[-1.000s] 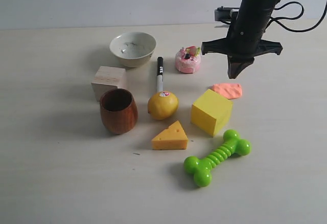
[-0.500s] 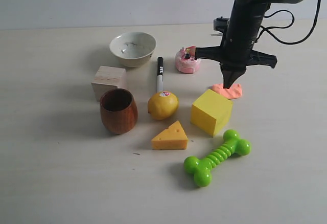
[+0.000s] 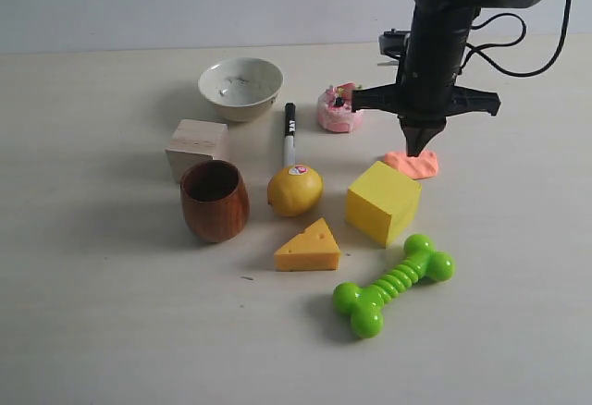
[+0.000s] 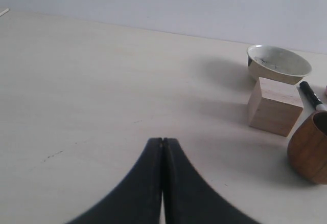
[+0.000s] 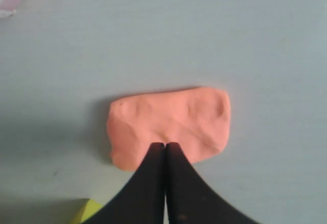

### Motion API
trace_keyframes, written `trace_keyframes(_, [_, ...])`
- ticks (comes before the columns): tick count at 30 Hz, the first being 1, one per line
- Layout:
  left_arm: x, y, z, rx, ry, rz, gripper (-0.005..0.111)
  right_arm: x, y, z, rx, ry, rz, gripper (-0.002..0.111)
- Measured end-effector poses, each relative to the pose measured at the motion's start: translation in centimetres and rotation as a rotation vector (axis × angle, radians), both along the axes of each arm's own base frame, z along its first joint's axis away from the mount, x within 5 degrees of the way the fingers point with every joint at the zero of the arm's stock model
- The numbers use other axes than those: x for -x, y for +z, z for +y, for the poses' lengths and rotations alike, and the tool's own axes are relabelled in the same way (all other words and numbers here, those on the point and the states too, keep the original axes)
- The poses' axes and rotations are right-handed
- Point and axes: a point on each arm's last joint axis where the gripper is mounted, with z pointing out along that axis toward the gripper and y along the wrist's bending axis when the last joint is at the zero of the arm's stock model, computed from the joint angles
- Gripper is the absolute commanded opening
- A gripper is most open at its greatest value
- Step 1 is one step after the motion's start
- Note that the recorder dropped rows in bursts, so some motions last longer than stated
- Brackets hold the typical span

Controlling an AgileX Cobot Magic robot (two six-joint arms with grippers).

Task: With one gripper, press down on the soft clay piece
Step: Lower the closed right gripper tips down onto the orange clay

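Just above the one clay piece [image 3: 416, 166], the right gripper [image 3: 419, 152] has jaws together, the left gripper [image 4: 162, 141] likewise; one yellow cube [image 3: 382, 202] sits just beside.

The left tool [image 4: 162, 141] hangs over a bare stretch of the pale table [image 4: 76, 91], its two black fingers pressed flat together. Well off to one side sit a white bowl [image 4: 278, 63], a light wooden block [image 4: 274, 106] just beside it, a black marker [image 4: 310, 95] and a brown wooden cup [image 4: 310, 147], the last two cut by the frame edge.
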Motion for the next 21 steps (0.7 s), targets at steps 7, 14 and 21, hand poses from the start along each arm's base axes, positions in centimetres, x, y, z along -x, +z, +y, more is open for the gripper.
trace_keyframes(7, [0.0, 0.0, 0.0, 0.0, 0.0, 0.0, 0.0, -0.4, 0.0, 0.0, 0.0, 0.025, -0.038, 0.0])
trace_keyframes(14, [0.0, 0.0, 0.0, 0.0, 0.0, 0.0, 0.0, -0.5, -0.1, -0.1, 0.013, 0.042, -0.052, 0.0])
trace_keyframes(21, [0.0, 0.0, 0.0, 0.0, 0.0, 0.0, 0.0, -0.5, -1.6, -0.1, 0.024, 0.052, -0.018, 0.0])
